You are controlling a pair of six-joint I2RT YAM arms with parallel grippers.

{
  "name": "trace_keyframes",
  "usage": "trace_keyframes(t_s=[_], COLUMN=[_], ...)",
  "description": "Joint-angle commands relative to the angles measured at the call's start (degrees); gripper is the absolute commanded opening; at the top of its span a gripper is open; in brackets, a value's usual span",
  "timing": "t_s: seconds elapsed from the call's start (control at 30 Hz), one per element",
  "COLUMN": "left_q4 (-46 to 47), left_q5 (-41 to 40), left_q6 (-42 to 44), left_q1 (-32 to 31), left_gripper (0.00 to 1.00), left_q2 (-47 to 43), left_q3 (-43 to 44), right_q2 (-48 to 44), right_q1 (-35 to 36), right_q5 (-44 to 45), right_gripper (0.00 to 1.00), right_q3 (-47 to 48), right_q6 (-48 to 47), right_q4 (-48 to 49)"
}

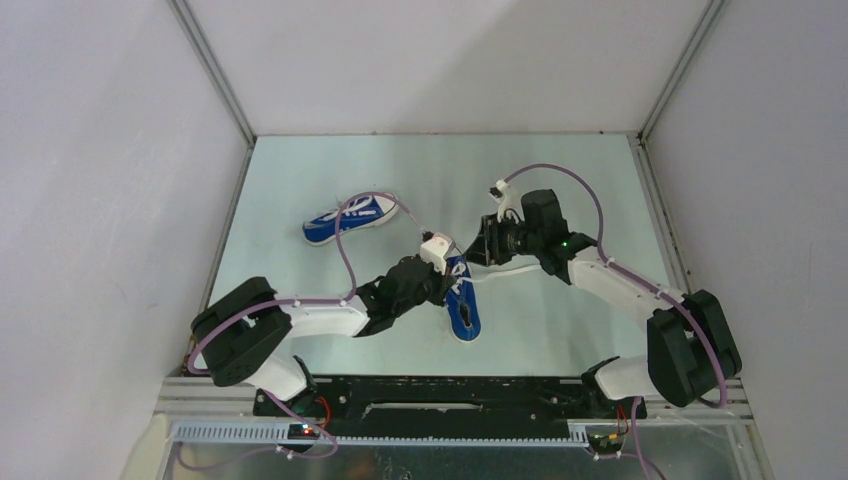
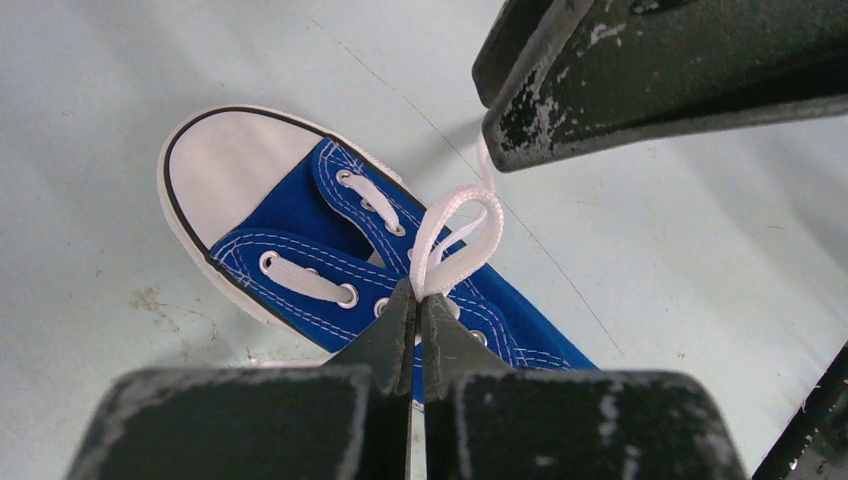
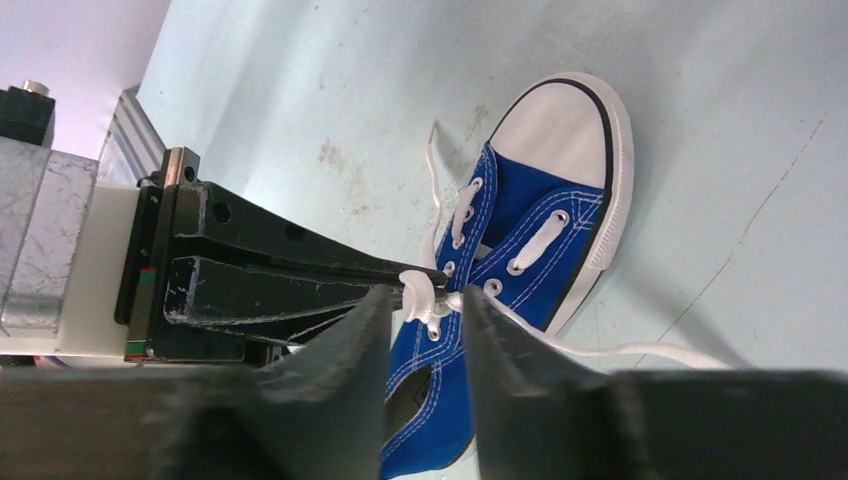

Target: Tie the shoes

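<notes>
**Near shoe mid-tabletop, its lace loop pinched by the left fingers**

The near shoe [image 1: 466,310] lies flat in the tabletop's middle, toe pointing away from the arm bases. A white loop [image 2: 455,235] stands over its eyelets, clamped at its foot by the left fingers [image 2: 395,335], which are pressed together. The right fingers [image 3: 350,345] stand apart just beside the loop; I cannot tell whether they touch it. A loose lace [image 3: 620,350] trails over the tabletop [image 1: 570,180] beside the toe. The far shoe [image 1: 350,220] lies well apart, toward the left back. Scuffed pale-green surface runs from the near shoe to the right rail [image 1: 661,210] and to the back edge. White walls [image 1: 450,60] close in three sides.
</notes>
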Motion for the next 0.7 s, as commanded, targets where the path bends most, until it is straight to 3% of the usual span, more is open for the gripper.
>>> trace_keyframes(t_s=[0.0,0.13,0.3,0.57,0.6,0.67], left_q4=[0.7,0.7,1.1,1.4,1.4,1.5], left_q5=[-0.3,-0.3,-0.5,-0.6,-0.6,-0.5], left_q6=[2.1,2.5,2.6,2.9,2.9,3.0], left_q1=[0.0,0.0,0.0,0.0,0.1,0.1], left_gripper=[0.0,0.0,0.0,0.0,0.0,0.0], left_q2=[-2.0,-2.2,-2.8,-3.4,-3.3,-3.0], left_q3=[2.2,2.4,2.3,2.2,2.2,2.1], right_q2=[-1.8,-1.1,1.1,2.0,1.9,1.3], right_q1=[0.2,1.9,2.5,2.2,1.9,1.2], right_q5=[-0.5,-0.8,-1.3,-2.1,-2.0,-1.4], right_gripper=[0.41,0.47,0.44,0.24,0.11,0.0], right_q3=[1.4,1.2,1.2,1.2,1.2,1.2], right_q6=[-0.2,-0.2,0.4,0.9,0.9,1.0], right_q4=[0.0,1.1,2.0,2.3,2.3,2.0])
